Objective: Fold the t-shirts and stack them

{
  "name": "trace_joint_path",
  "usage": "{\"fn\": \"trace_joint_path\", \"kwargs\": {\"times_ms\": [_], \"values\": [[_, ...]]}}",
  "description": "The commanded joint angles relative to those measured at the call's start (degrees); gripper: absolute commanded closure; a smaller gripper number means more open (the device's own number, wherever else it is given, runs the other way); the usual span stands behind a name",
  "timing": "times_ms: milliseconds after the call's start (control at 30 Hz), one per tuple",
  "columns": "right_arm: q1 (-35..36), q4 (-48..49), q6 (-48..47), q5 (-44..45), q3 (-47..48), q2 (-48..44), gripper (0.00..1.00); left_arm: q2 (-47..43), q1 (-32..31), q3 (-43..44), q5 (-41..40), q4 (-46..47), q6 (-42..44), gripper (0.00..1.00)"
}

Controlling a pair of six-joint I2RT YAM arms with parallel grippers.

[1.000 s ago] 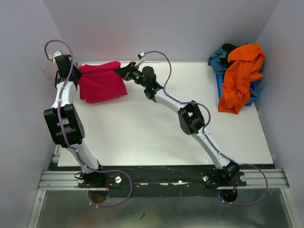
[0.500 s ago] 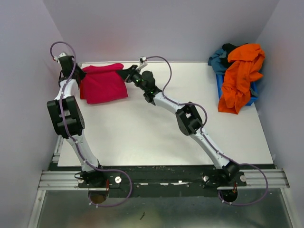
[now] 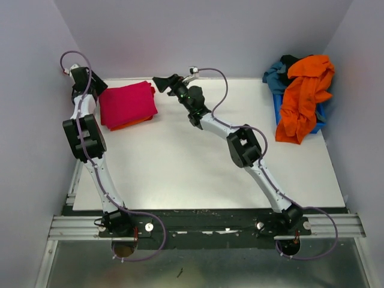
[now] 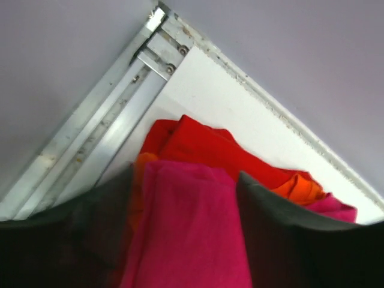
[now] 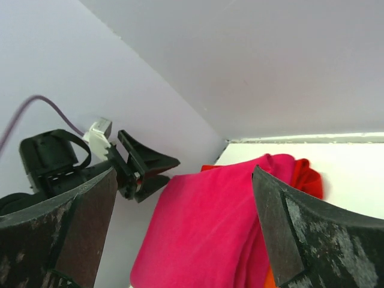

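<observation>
A folded magenta-pink t-shirt (image 3: 126, 103) tops a small stack in the far left corner of the counter (image 3: 180, 162), with the edge of a folded orange tee (image 3: 133, 124) showing beneath it and a red tee (image 4: 204, 147) visible in the same pile from the left wrist camera. The left end effector (image 4: 186, 180) hangs at the stack's left edge with its fingers spread and nothing between them, while the right end effector (image 5: 185, 180) hovers just off the stack's right side, fingers wide apart and equally empty. Across the counter, well apart from the stack, a crumpled heap waits at the far right: a loose orange t-shirt (image 3: 303, 96) draped over a teal-blue one (image 3: 276, 75) and a black one (image 3: 290, 59), spilling from a small blue bin (image 3: 279, 111). By the look of it, the job stands roughly at its midpoint, with three shirts folded and stacked and three yet to be fetched, folded and added.
</observation>
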Motion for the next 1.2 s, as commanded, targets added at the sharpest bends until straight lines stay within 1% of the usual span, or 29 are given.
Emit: {"fn": "trace_joint_path", "kwargs": {"times_ms": [0,33,67,133,233,267,400,467,567,667,767,800,900,967,1000,1067,1133,1167], "values": [[-1.1,8.3,-1.0,0.8,-8.8,-7.8,0.0,4.9,0.4,8.0,3.1,-5.8,1.4,0.15],[-1.3,8.3,-1.1,0.7,-9.9,-8.6,0.0,3.9,0.5,6.5,3.1,-4.5,1.5,0.13],[-1.4,8.3,-1.4,0.7,-10.8,-9.4,0.0,2.1,0.4,4.2,3.0,-2.5,1.5,0.06],[-1.8,8.6,-1.8,-2.2,-12.4,-10.8,0.0,-1.0,0.4,1.4,2.3,-1.0,1.5,0.01],[-2.4,8.8,-2.1,-4.8,-15.8,-14.1,0.0,-5.0,0.4,-1.3,1.3,-1.1,2.1,0.01],[-2.7,8.5,-2.1,-5.6,-17.3,-15.2,0.03,-6.5,0.3,-2.2,1.4,-1.0,2.2,0.01],[-4.3,9.2,-0.7,-6.3,-27.4,-21.8,0.05,-13.1,-0.9,-6.5,1.9,-2.2,2.1,0.01],[-5.4,9.9,0.4,-7.3,-32.3,-24.7,0.08,-16.0,-1.8,-8.5,0.8,-3.3,2.4,0.01],[-7.1,10.0,3.1,-10.4,-38.8,-28.7,0.12,-20.1,-3.0,-12.6,-0.9,-3.8,2.2,0.01],[-8.4,9.8,4.4,-13.8,-45.5,-32.8,0.12,-23.9,-4.3,-17.3,-0.7,-3.3,0.9,0.01],[-9.3,4.7,4.0,-17.2,-50.0,-37.3,0.12,-28.9,-7.3,-23.3,-1.4,-1.6,0.6,0.01],[-9.7,-0.6,3.7,-18.0,-50.2,-38.6,0.12,-30.4,-8.6,-25.0,-1.5,-1.0,0.5,0.01],[-10.7,-12.3,0.9,-20.8,-50.3,-42.0,0.14,-34.5,-11.8,-29.5,-1.7,-0.3,-0.4,0.01],[-11.4,-17.2,-0.3,-22.1,-52.0,-44.9,0.15,-36.8,-14.3,-32.4,-1.9,-0.2,-0.9,0.01],[-11.8,-18.8,-0.5,-22.0,-53.7,-46.8,0.15,-38.0,-15.3,-33.4,-3.5,0.2,-1.0,0.01],[-12.5,-20.7,-1.7,-21.5,-58.6,-51.4,0.15,-40.2,-17.8,-36.4,-3.7,0.5,-1.4,0.01],[-12.7,-23.4,-4.5,-18.7,-64.2,-56.8,0.14,-42.6,-19.3,-39.7,-3.4,1.4,-1.7,0.01],[-12.7,-25.1,-5.5,-16.6,-67.0,-60.1,0.14,-44.4,-21.3,-42.2,-2.8,2.5,-2.2,0.01]]}}
